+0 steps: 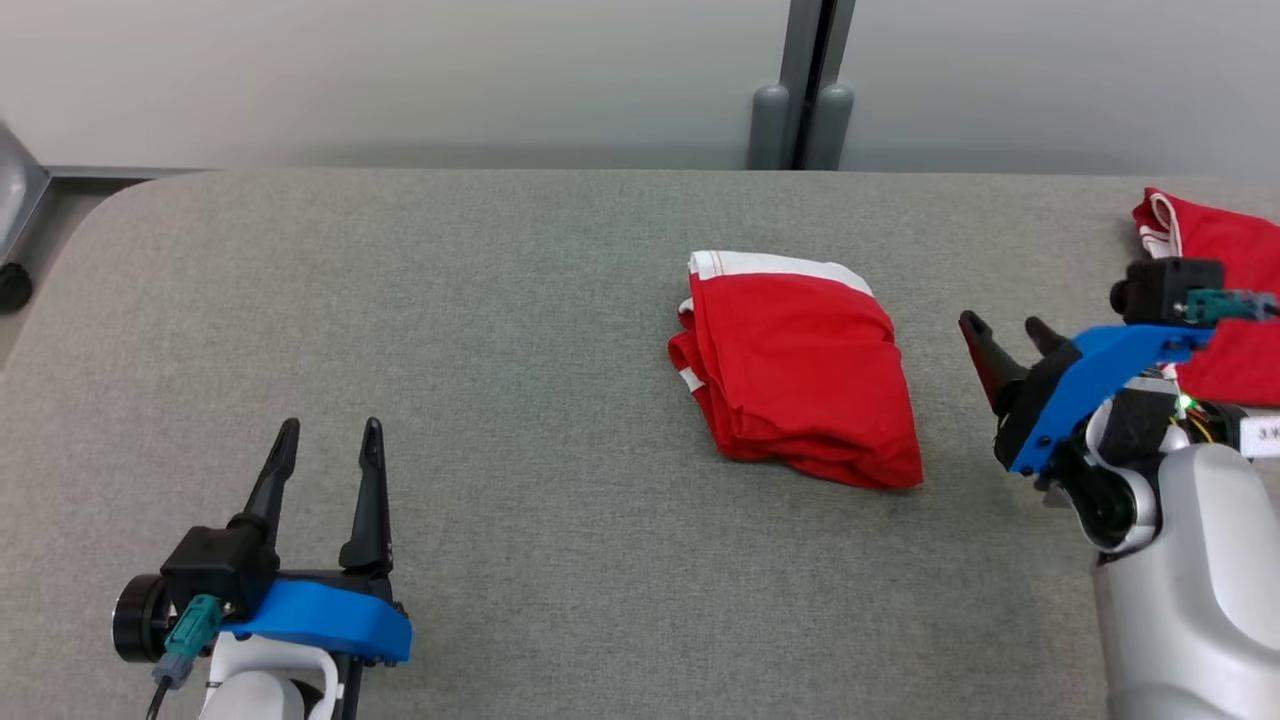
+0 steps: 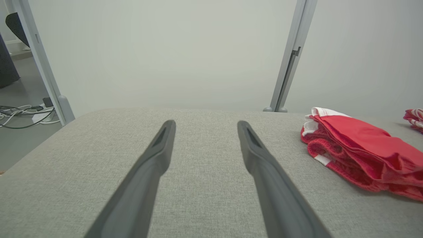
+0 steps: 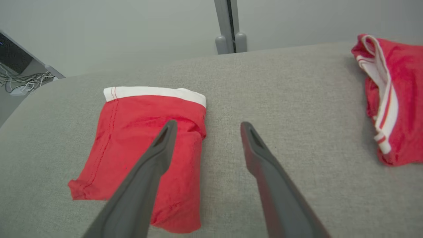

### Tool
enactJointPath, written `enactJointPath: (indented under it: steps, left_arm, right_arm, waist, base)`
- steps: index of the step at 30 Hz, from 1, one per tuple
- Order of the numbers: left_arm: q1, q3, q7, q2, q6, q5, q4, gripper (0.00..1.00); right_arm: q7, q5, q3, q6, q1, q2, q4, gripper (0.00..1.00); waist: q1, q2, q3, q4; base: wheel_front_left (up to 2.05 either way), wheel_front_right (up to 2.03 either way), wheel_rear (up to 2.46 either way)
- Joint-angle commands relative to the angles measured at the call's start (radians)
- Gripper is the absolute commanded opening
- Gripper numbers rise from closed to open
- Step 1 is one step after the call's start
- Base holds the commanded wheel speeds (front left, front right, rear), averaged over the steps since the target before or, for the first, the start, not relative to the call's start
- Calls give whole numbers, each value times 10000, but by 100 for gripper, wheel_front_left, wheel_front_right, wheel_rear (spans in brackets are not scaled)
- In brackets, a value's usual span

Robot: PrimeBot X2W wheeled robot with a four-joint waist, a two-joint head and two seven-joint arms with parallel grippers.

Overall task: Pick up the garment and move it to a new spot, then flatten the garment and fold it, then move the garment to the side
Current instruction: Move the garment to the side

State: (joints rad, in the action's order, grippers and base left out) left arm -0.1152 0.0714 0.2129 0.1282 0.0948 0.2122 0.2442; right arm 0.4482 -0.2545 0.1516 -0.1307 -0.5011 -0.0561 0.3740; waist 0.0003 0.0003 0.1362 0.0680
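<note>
A red garment (image 1: 800, 370) with a white waistband lies folded in a compact stack on the grey table (image 1: 500, 300), right of centre; it also shows at the right in the left wrist view (image 2: 360, 152) and at the left in the right wrist view (image 3: 138, 145). My right gripper (image 1: 1005, 333) hovers open just right of the garment, touching nothing; its fingers (image 3: 152, 172) spread above bare table. My left gripper (image 1: 328, 432) hovers open over the table's front left, far from the garment, its fingers (image 2: 155, 158) empty.
A second red garment (image 1: 1215, 300) with white trim lies bunched at the table's far right edge (image 3: 393, 99), behind my right wrist. A grey wall with a vertical post (image 1: 805, 85) runs behind the table. Cables (image 2: 23, 114) lie on the floor to the left.
</note>
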Motion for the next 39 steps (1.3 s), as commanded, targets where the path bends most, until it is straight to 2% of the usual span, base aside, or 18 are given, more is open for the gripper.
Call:
enactJointPath:
  steps: [1,4,14,15,16,17,18,21,26,33,39]
  left_arm:
    - [-278,62,38,48,29,-30,4,100]
    - [-577,224,80,29,83,-15,67,100]
    - [-965,562,275,-81,145,58,447,100]
    - [-965,562,275,-81,145,58,447,100]
    - [-973,572,281,-90,147,61,485,100]
    - [-972,581,301,-97,148,81,519,100]
    - [-966,590,315,-106,144,96,554,100]
    - [-861,587,364,-132,90,135,608,100]
    - [-791,585,454,-198,59,228,638,100]
    - [-711,633,508,-312,68,325,582,100]
    - [-1006,730,519,-408,114,307,420,100]
  right_arm:
    - [338,149,64,-1,-458,45,491,100]
    - [680,7,159,-3,-1068,56,1551,100]
    - [313,-118,330,-1,-2169,42,4869,100]
    - [313,-118,330,-1,-2169,42,4869,100]
    - [409,-122,247,-3,-2192,54,5154,76]
    - [442,-157,149,-1,-2235,68,5380,46]
    - [371,-214,60,-3,-2301,85,5510,0]
    - [26,381,-302,-3,-2632,36,5449,0]
    - [2,1245,-1607,-1,-3364,-593,4918,0]
    - [716,1180,-4025,-1,-4327,-2211,3880,0]
    - [822,585,-4928,-1,-4736,-3964,3133,0]
  waist:
    - [-3,-3,347,300]
    - [-3,-3,661,527]
    - [-3,-3,1040,1075]
    - [-3,-3,1040,1075]
    - [-3,-3,1028,1102]
    - [-3,-3,1014,1119]
    - [-3,-3,997,1130]
    - [-3,-3,936,1088]
    - [-3,-3,860,923]
    - [-3,-3,856,528]
    - [-3,-3,1312,203]
  base:
    - [0,0,0]
    - [0,0,0]
    - [0,0,0]
    - [0,0,0]
    - [0,0,0]
    - [0,0,0]
    - [0,0,0]
    - [0,0,0]
    - [0,0,0]
    - [0,0,0]
    - [0,0,0]
